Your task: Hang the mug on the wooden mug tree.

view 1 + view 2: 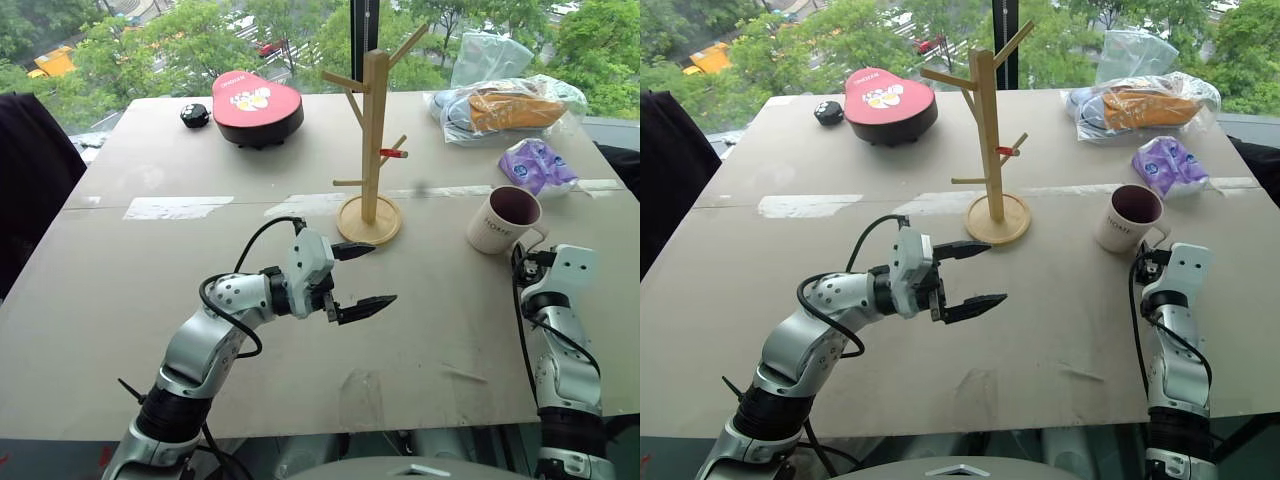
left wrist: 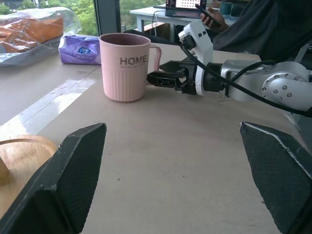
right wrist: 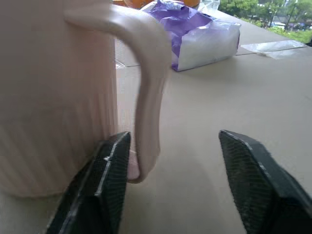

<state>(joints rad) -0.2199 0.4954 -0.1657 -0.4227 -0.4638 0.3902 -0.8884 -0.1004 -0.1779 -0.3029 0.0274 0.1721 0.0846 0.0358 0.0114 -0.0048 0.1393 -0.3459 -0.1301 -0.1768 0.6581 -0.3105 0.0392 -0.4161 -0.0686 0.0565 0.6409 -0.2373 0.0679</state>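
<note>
Two arms over a wide grey-brown desk (image 1: 120, 300). Toward the right side, upright on the desk, a pale pink ceramic mug (image 1: 502, 220) with a dark maroon inside and small dark lettering, loop handle turned toward the robot. Right gripper (image 2: 163, 78) level at that handle: jaws apart, one finger (image 3: 109, 170) tucked into the loop between handle and mug wall, the other out in the open beside it (not yet clamped on anything). Left of the mug, near the desk's middle, a tall light-wood mug tree (image 1: 371, 150) on a round wooden base, angled pegs bare, one tipped red. Left gripper (image 1: 360, 275) held above the desk just in front of that base, pointing toward the mug, jaws wide apart and empty.

Farther back: a red-lidded round black container (image 1: 258, 108), a small black round object (image 1: 194, 116) beside it, clear plastic bags with orange contents (image 1: 505, 108) at the far right, a purple packet (image 1: 538, 165) just behind the mug. Strips of pale tape (image 1: 175, 207) across the desk's seam.
</note>
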